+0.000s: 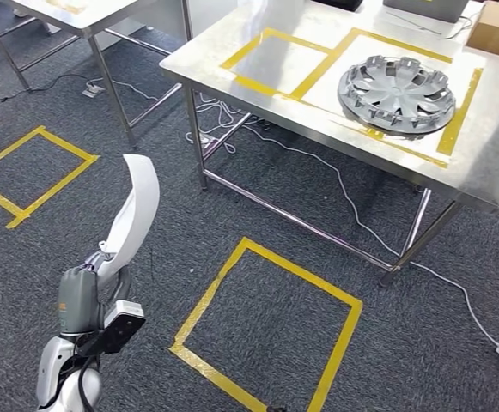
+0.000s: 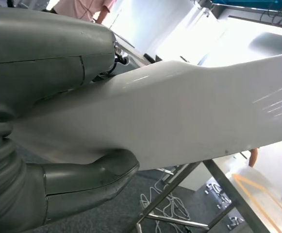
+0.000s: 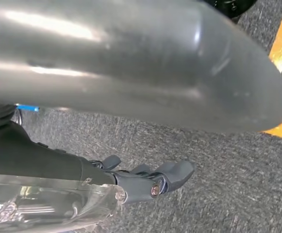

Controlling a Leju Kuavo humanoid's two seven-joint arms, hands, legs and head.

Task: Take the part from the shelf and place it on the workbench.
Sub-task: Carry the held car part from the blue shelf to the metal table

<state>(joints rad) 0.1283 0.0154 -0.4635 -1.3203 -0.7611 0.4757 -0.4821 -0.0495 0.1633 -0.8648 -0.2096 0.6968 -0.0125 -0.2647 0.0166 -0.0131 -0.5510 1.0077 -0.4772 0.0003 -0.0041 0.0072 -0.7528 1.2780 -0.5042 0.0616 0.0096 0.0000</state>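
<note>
Glossy white plastic part [image 1: 134, 209], brushed-metal workbench [image 1: 486, 163]

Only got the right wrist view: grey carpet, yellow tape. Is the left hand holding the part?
Observer: Yes. The head view shows the left hand gripping a white curved plastic panel that sticks up from it.
Operator: Workbench in sight?
Observer: Yes, a stainless steel table stands ahead to the right, with yellow tape boxes marked on top.
Operator: Anything on it?
Observer: A grey round wheel cover lies in the right-hand tape box.
</note>
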